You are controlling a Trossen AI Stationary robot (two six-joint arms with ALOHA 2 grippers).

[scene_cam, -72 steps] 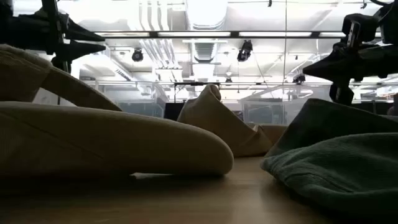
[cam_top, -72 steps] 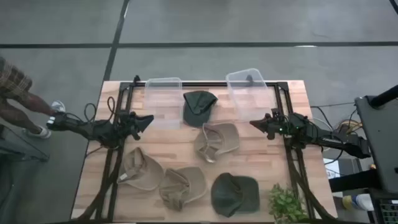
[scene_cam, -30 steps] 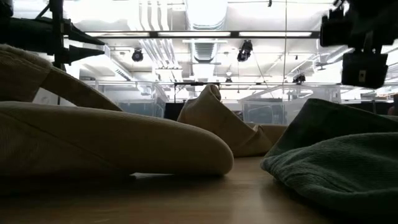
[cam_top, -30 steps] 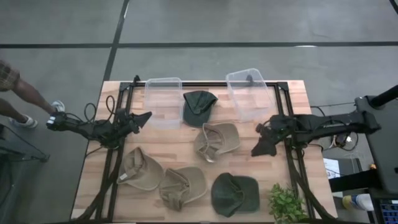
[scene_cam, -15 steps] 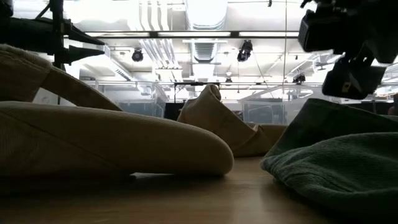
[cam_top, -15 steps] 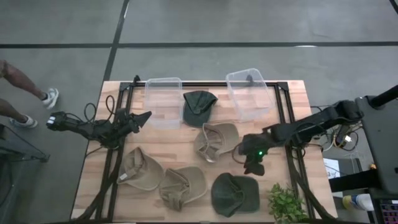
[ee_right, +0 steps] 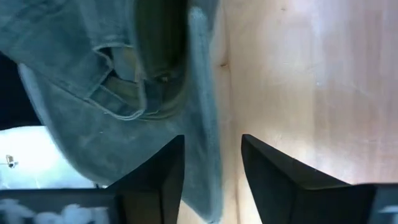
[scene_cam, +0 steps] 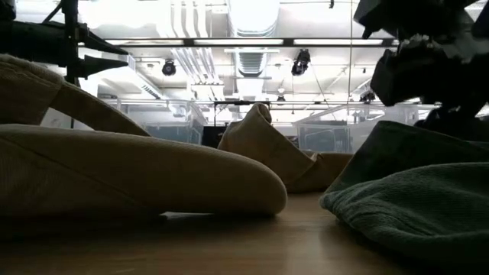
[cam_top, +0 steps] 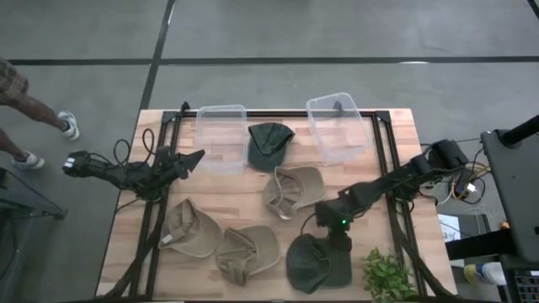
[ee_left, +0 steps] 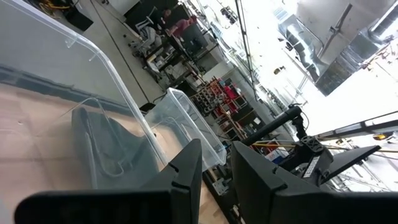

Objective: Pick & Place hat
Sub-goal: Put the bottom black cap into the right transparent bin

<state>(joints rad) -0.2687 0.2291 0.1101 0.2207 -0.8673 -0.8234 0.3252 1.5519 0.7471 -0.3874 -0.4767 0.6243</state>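
Observation:
Several caps lie on the wooden table. A green hat [cam_top: 307, 268] lies near the front edge, right of centre. My right gripper [cam_top: 334, 244] points down at its far edge. In the right wrist view it [ee_right: 211, 180] is open, and the hat's rim [ee_right: 202, 118] runs between the two fingers. I cannot tell whether they touch it. My left gripper [cam_top: 200, 155] hovers at the far left beside a clear bin [cam_top: 221, 135]. Its fingers stand a narrow gap apart [ee_left: 214, 180] with nothing between them.
A dark green cap [cam_top: 269, 143] lies between two clear bins, the second bin [cam_top: 337, 126] just right of centre. Three tan caps [cam_top: 295, 189], [cam_top: 189, 229], [cam_top: 244, 251] lie mid-table and front left. A plant [cam_top: 387, 276] stands at the front right corner. A person's legs [cam_top: 25, 109] show left of the table.
My right gripper has swung from the table's right side toward the near edge and leftward, coming down over the far edge of the front green hat. The hats have not moved. The person at the left has walked on.

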